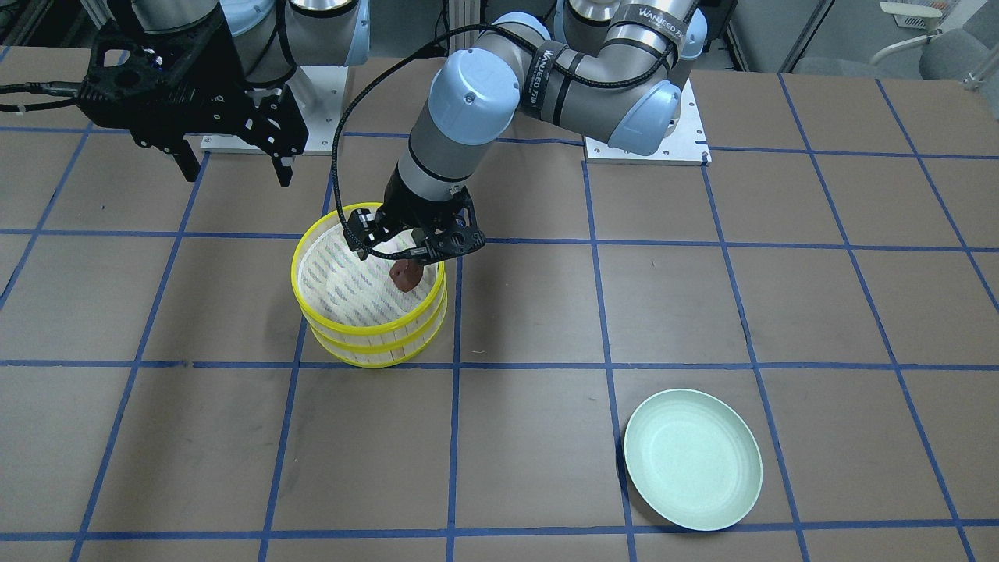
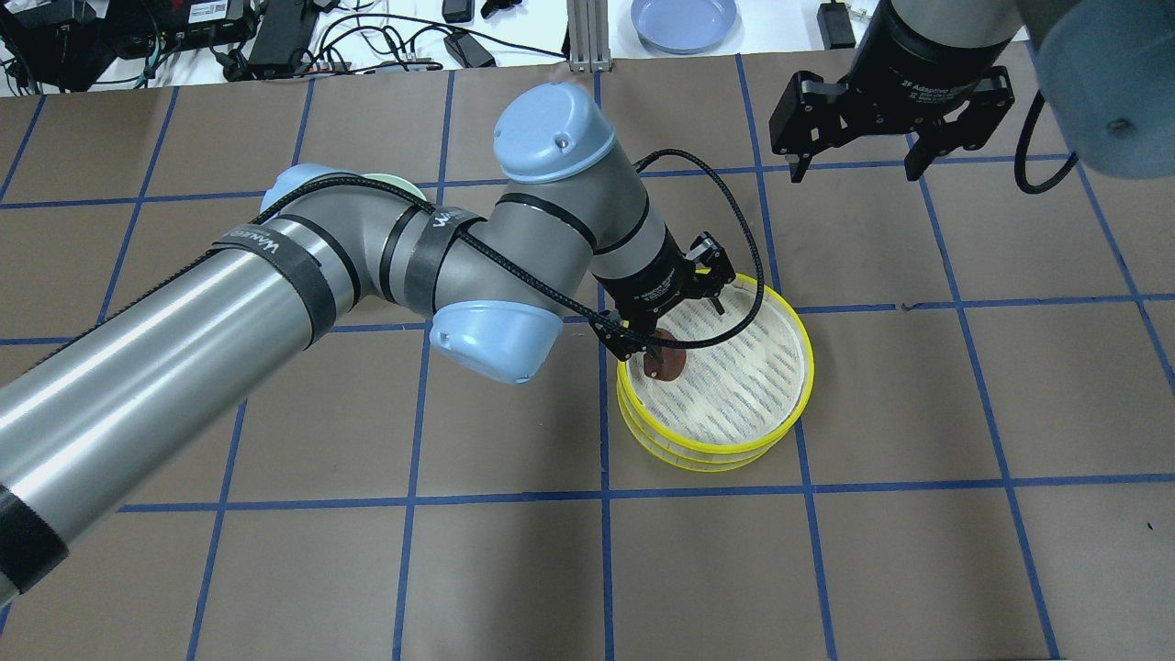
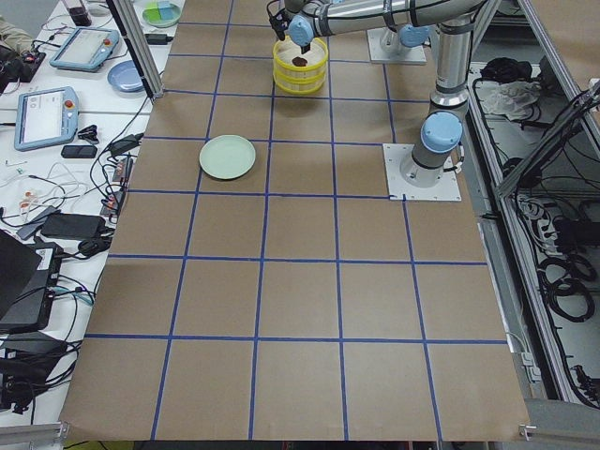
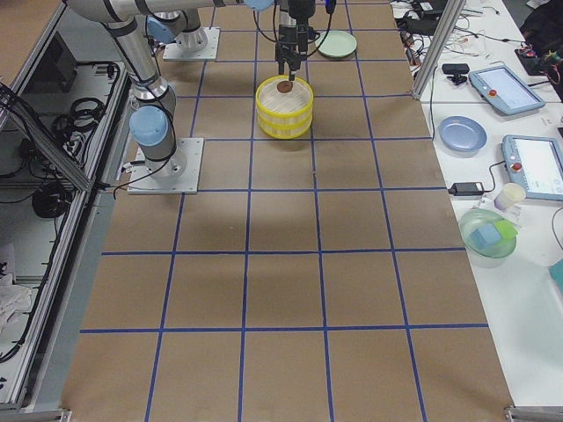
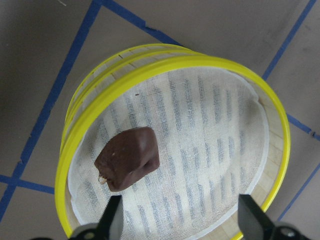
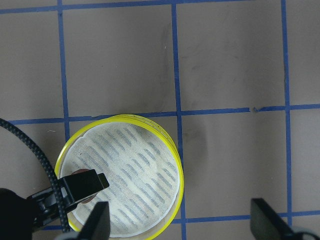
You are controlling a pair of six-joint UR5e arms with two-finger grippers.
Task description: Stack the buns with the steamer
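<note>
Beyond the pale green plate (image 1: 693,460) on the desk (image 1: 531,437), the stacked two-tier steamer (image 1: 371,329) holds the reddish-brown bun (image 5: 128,158) on its top tray (image 5: 210,125). My left hand (image 5: 179,212) is poised just over it, fingers (image 5: 114,215) spread apart. Placement looks finished to me; next I'd raise that hand clear of the rim. Farthest back, the right hand (image 1: 238,176) hangs with fingers apart, gripping nothing.

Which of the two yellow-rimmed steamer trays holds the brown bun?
The upper tray, stacked on the lower tray: the brown bun lies on its whitish base, near the rim.
</note>
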